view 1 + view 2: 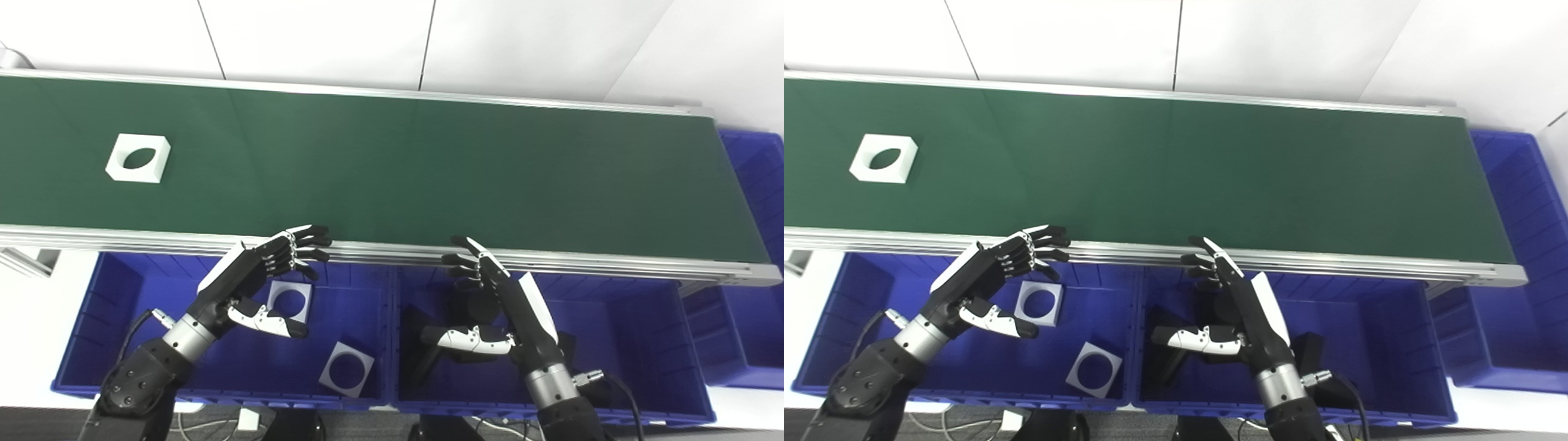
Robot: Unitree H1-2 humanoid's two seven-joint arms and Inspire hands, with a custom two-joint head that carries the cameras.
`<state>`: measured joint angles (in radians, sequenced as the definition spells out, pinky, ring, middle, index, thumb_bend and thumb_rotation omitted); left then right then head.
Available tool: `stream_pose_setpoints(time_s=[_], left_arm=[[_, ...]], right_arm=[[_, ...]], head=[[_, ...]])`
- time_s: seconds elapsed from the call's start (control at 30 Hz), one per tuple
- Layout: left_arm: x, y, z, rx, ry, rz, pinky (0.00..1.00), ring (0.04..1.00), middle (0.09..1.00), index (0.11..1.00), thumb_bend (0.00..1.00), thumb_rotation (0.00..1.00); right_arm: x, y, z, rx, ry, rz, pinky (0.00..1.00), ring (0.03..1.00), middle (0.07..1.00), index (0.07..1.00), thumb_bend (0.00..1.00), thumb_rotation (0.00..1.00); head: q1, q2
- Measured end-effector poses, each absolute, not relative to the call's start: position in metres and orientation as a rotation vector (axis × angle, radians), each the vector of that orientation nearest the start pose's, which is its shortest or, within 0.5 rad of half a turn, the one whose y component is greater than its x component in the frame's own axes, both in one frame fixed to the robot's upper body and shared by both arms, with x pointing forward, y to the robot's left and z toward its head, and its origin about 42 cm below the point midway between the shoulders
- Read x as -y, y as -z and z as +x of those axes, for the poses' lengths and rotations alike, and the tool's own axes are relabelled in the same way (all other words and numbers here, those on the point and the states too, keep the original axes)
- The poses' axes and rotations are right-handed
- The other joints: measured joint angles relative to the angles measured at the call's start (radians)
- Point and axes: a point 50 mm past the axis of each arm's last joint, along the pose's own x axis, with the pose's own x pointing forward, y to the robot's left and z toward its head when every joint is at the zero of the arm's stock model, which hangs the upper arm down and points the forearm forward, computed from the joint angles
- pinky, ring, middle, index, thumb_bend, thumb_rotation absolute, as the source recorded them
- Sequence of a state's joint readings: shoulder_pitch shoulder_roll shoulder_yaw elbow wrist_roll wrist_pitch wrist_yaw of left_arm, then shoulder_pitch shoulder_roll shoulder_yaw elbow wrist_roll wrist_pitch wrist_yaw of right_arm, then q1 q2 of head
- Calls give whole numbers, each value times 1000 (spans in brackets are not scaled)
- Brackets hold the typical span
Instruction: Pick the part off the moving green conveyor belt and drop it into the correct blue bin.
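A white square part with a round hole [138, 158] lies on the green conveyor belt [392, 165] at its far left. My left hand [260, 278] hovers open over the left blue bin [92, 318], its fingertips at the belt's near rail. My right hand [490, 306] hovers open over the middle blue bin [637, 331], fingers spread, holding nothing. Both hands are well to the right of the part on the belt.
Two white square parts [289, 300] [347, 369] lie in the left bin. Dark parts [429, 349] sit in the middle bin, partly behind my right hand. A third blue bin [756, 257] stands past the belt's right end.
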<state>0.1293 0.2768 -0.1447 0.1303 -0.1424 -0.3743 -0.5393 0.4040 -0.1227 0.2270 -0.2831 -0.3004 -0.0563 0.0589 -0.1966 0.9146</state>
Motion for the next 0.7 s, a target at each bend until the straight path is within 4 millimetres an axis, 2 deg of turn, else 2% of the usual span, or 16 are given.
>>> stream_pose_setpoints(time_s=[0.1, 0.13, 0.17, 0.2, 0.23, 0.27, 0.3, 0.33, 0.37, 0.43, 0.47, 0.5, 0.53, 0.57, 0.63, 0.7], left_arm=[[-253, -52, 218, 58, 651, 136, 618, 763, 831, 851, 985, 254], [-253, -51, 217, 58, 650, 137, 618, 762, 830, 852, 984, 259], [-252, -50, 215, 58, 644, 140, 617, 759, 828, 852, 983, 260], [-251, -48, 214, 58, 641, 144, 617, 758, 828, 851, 983, 259], [-250, -45, 212, 55, 640, 143, 612, 754, 826, 850, 982, 259], [-249, -43, 210, 49, 639, 140, 608, 749, 823, 847, 981, 259], [-248, -40, 207, 43, 639, 136, 607, 746, 822, 847, 981, 260], [-246, -38, 205, 37, 638, 134, 605, 743, 821, 845, 983, 262], [-245, -35, 204, 30, 639, 138, 602, 737, 818, 842, 988, 267], [-240, -31, 203, 21, 640, 141, 603, 733, 818, 840, 997, 272], [-237, -31, 202, 21, 641, 144, 604, 732, 819, 840, 999, 274], [-235, -30, 202, 20, 643, 149, 605, 732, 818, 837, 1000, 277], [-234, -29, 202, 18, 645, 152, 606, 732, 817, 835, 1000, 279], [-232, -27, 202, 14, 644, 150, 608, 733, 818, 834, 1000, 280], [-230, -23, 200, -1, 640, 151, 611, 738, 826, 832, 1000, 280], [-228, -20, 199, -10, 639, 149, 612, 736, 824, 829, 1000, 279]], right_arm=[[198, -88, 145, -53, -239, -349, 685, 746, 783, 891, 799, 276], [198, -87, 144, -51, -240, -349, 686, 748, 784, 893, 800, 274], [199, -87, 143, -47, -243, -350, 685, 752, 786, 894, 802, 273], [199, -85, 141, -48, -245, -350, 688, 755, 786, 895, 803, 270], [201, -84, 139, -52, -244, -350, 688, 756, 786, 895, 803, 263], [202, -82, 138, -58, -244, -350, 685, 754, 785, 894, 799, 247], [204, -80, 136, -63, -245, -351, 684, 754, 785, 894, 798, 238], [206, -78, 134, -68, -245, -352, 682, 753, 784, 894, 796, 226], [208, -77, 133, -75, -245, -355, 675, 749, 780, 893, 791, 203], [210, -77, 131, -72, -244, -359, 672, 748, 780, 893, 786, 172], [210, -77, 131, -68, -244, -359, 672, 748, 780, 893, 784, 162], [210, -77, 130, -64, -245, -360, 668, 745, 780, 893, 781, 153], [210, -78, 130, -58, -246, -361, 666, 743, 780, 893, 780, 148], [210, -78, 130, -50, -247, -365, 665, 742, 779, 893, 781, 135], [210, -77, 130, -38, -248, -367, 663, 744, 780, 890, 790, 103], [212, -72, 129, -51, -245, -361, 668, 748, 783, 892, 792, 105]], head=[[26, -23], [67, -57], [89, -74], [89, -74], [153, -94], [154, -120], [202, -156], [203, -157], [232, -183], [242, -192], [267, -219], [267, -220], [284, -245], [284, -246], [316, -295], [318, -296]])
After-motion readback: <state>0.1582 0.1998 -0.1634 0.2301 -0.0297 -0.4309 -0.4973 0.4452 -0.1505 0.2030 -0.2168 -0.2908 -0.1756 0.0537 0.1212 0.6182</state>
